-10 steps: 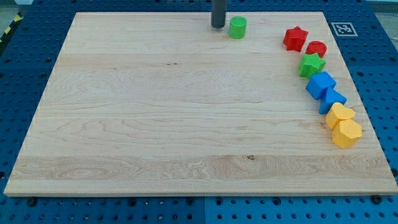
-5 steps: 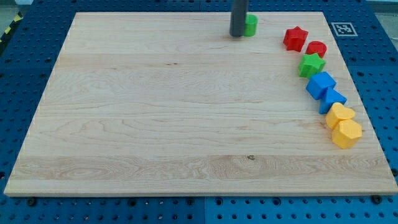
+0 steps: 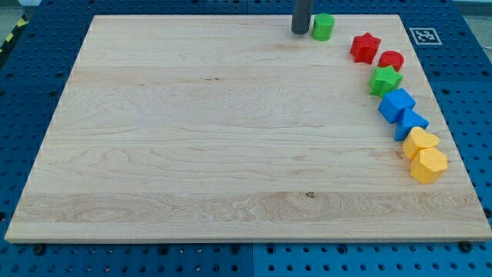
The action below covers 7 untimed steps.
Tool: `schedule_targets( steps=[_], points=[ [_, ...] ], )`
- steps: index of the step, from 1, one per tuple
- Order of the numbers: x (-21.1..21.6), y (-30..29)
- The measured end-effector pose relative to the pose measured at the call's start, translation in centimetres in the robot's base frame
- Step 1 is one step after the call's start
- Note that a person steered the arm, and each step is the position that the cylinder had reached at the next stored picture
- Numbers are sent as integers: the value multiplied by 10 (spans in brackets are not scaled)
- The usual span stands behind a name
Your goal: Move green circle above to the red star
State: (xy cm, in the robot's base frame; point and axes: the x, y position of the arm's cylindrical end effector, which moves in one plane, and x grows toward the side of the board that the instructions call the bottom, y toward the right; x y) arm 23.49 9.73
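Note:
The green circle [image 3: 323,27] stands near the board's top edge, right of centre. My tip [image 3: 300,31] is right beside its left side, touching or nearly touching it. The red star [image 3: 365,48] lies to the right of the green circle and a little lower, a short gap away.
A curved row of blocks runs down the board's right side: a red circle [image 3: 391,60], a green star [image 3: 385,79], two blue blocks [image 3: 397,105] [image 3: 412,123] and two yellow blocks [image 3: 420,141] [image 3: 428,165]. A printed marker [image 3: 421,35] sits off the board's top right corner.
My tip has moved to the right along the top edge, pushing the green circle right and slightly up, closer to the red star. The other blocks have not moved.

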Motion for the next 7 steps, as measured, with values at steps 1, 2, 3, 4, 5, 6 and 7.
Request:
schedule_targets(
  steps=[1, 2, 3, 4, 5, 6, 7],
  points=[
    [0, 14],
    [0, 36],
    [0, 55],
    [0, 62],
    [0, 64],
    [0, 64],
    [0, 65]
  ],
)
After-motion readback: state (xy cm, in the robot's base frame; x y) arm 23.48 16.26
